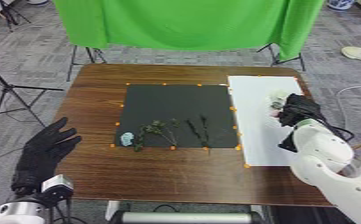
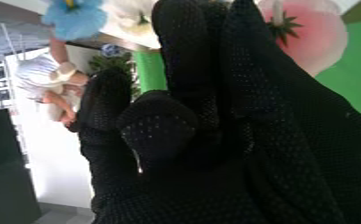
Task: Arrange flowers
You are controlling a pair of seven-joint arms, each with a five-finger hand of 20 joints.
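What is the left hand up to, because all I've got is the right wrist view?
Observer: In the head view, the left hand is at the left edge of the table, fingers spread and holding nothing.
Operator: Okay, is anything laid out for me?
Observer: Yes, a pale blue cluster lies at the near left corner of the dark mat, with green sprigs to its right.
Operator: And where is my right hand?
Observer: At the right edge of the white sheet, which lies to the right of the mat.
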